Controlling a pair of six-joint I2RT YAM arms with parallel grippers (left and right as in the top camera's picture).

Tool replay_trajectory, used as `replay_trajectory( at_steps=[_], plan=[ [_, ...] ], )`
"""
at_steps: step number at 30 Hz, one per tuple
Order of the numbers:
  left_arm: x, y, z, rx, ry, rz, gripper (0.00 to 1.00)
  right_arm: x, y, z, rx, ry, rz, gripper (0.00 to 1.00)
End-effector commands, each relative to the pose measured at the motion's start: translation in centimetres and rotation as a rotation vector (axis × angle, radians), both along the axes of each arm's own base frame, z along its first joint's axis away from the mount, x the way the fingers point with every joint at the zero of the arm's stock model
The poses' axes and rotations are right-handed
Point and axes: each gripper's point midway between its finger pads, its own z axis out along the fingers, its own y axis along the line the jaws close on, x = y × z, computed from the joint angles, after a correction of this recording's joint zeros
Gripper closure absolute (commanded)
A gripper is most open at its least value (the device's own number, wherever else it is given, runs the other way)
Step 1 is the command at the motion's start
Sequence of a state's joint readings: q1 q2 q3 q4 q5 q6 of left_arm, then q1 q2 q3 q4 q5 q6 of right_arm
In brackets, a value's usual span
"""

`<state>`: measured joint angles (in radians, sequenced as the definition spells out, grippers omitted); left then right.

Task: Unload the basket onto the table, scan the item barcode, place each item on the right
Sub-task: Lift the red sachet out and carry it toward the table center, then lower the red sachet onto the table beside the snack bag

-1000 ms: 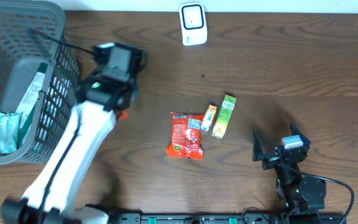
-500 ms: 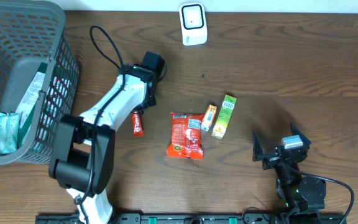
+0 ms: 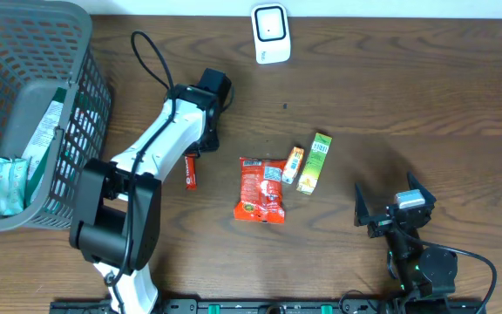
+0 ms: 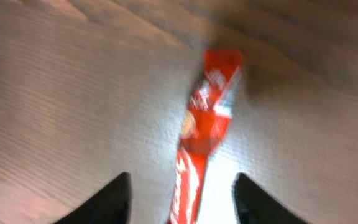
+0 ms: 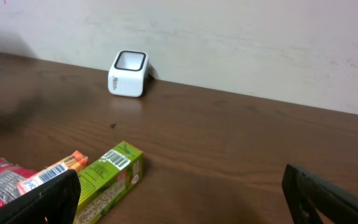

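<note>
Red wrapper [image 4: 207, 118] blurred (print unreadable), basket [image 3: 90, 113] cropped left

Dark wood surface [image 3: 425, 105]: basket [image 3: 90, 96] at left, white scanner [image 3: 270, 33] at far edge. In the middle lie a red stick [image 3: 191, 170], red pouch [image 3: 261, 189], orange packet [image 3: 293, 165] and green box [image 3: 315, 162].

Open table [image 3: 408, 87] right of scanner [image 3: 270, 33]; basket [image 3: 24, 113] blocks left edge; 3 packets [image 3: 293, 164] crowd centre.
</note>
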<state>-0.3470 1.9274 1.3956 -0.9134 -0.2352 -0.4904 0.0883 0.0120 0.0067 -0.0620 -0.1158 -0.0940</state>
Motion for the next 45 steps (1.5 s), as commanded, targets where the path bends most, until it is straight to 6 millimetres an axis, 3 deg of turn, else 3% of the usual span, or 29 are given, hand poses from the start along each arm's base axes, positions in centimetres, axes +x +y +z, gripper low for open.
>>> replay_trajectory(
  at_steps=[1, 7, 12, 26, 31, 38, 42, 45],
  plan=[
    [-1.0, -1.8, 0.4, -0.12, 0.051, -0.059, 0.57, 0.0, 0.1, 0.0, 0.011, 0.001, 0.005, 0.01],
    [-1.5, -1.8, -1.0, -0.107, 0.079, -0.166, 0.59, 0.0, 0.1, 0.0, 0.011, 0.001, 0.005, 0.01],
    [-1.4, -0.1, -1.2, -0.008, 0.065, -0.159, 0.59, 0.0, 0.1, 0.0, 0.011, 0.001, 0.005, 0.01],
    [-2.3, 0.4, -3.5, 0.028, 0.059, -0.158, 0.62, 0.0, 0.1, 0.0, 0.011, 0.001, 0.005, 0.01],
    [-2.3, 0.4, -3.5, 0.028, 0.059, -0.158, 0.74, 0.0, 0.1, 0.0, 0.011, 0.001, 0.005, 0.01],
    [-2.7, 0.6, -4.2, 0.024, 0.052, -0.12, 0.74, 0.0, 0.1, 0.0, 0.011, 0.001, 0.005, 0.01],
    [-2.8, 0.6, -4.3, 0.024, 0.049, -0.119, 0.92, 0.0, 0.1, 0.0, 0.011, 0.001, 0.005, 0.01],
    [-2.1, 0.5, -3.3, 0.014, 0.021, -0.116, 0.92, 0.0, 0.1, 0.0, 0.011, 0.001, 0.005, 0.01]
  ],
)
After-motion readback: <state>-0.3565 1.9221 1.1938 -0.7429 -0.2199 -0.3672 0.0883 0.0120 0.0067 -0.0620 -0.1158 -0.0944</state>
